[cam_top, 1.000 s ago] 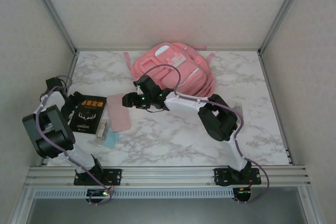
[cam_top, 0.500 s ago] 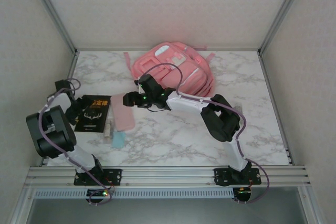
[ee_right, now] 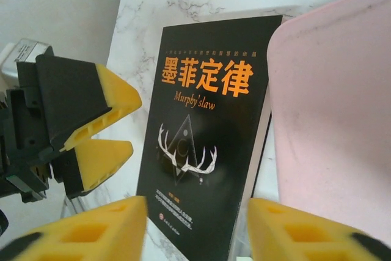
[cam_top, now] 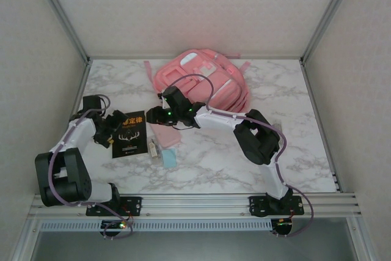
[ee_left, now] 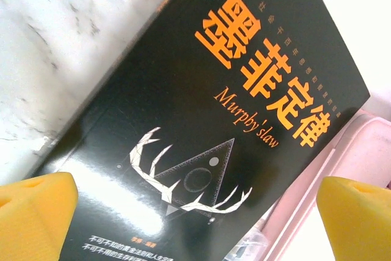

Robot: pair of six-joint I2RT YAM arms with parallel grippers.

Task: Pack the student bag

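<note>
The student bag (cam_top: 204, 80), large and pink, lies at the back middle of the table. A black book with orange lettering (cam_top: 129, 134) (ee_left: 201, 126) (ee_right: 201, 132) lies flat at the front left. My left gripper (cam_top: 113, 128) (ee_left: 195, 224) (ee_right: 119, 129) stands open at the book's left edge, its yellow fingertips (ee_left: 36, 209) wide apart over the cover. My right gripper (cam_top: 156, 116) (ee_right: 195, 230) is open with nothing between its fingers. It hovers over a flat pink pouch (cam_top: 165, 134) (ee_right: 336, 120) just right of the book.
A small clear bottle (cam_top: 152, 148) and a light blue item (cam_top: 169, 158) lie in front of the pouch. Metal frame posts and side walls bound the marble table (cam_top: 275, 151), which has a small clear item near its right edge.
The left gripper has swept to the right. The book, the pouch, the bottle and the blue item have all slid right with it. The right gripper's fingers have narrowed a little.
</note>
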